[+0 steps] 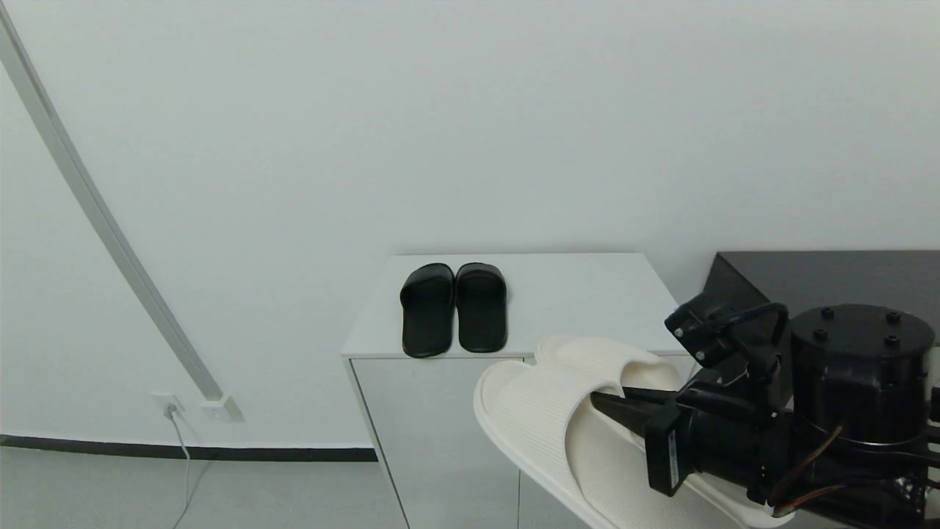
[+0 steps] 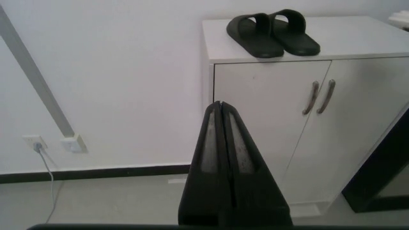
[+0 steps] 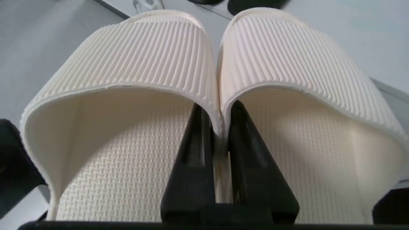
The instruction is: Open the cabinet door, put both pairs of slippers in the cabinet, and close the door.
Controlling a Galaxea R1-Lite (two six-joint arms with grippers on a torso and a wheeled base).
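Cabinet [image 1: 580,294]: white, against the wall; top flat and bare to the right of the black pair.
Doors [image 2: 268,115]: both closed, flush with the front, meeting at a centre seam.
Handles [image 2: 311,97]: two slim upright bars, one on each side of the seam, close together.
Black slippers [image 1: 454,308]: on the cabinet top, towards its left front edge, side by side and touching, soles down, lying front to back.
White slippers [image 1: 558,419]: ribbed pair held off the floor in front of the cabinet's right-hand door, side by side and touching, tilted, with the toe ends away from the wrist.
Right gripper [image 1: 609,404]: one finger inside each white slipper, clamped on the two inner side walls where the pair meets.
Left gripper [image 2: 221,108]: fingers pressed together with nothing between them, pointing at the cabinet front from the left, well apart from the doors.
Dark tabletop [image 1: 830,275]: just right of the cabinet, against the same wall.
Wall socket [image 1: 167,404]: low on the wall left of the cabinet, with a cable hanging to the floor.
Slanted rail [image 1: 95,206]: pale strip running diagonally down the wall to a spot beside the socket.
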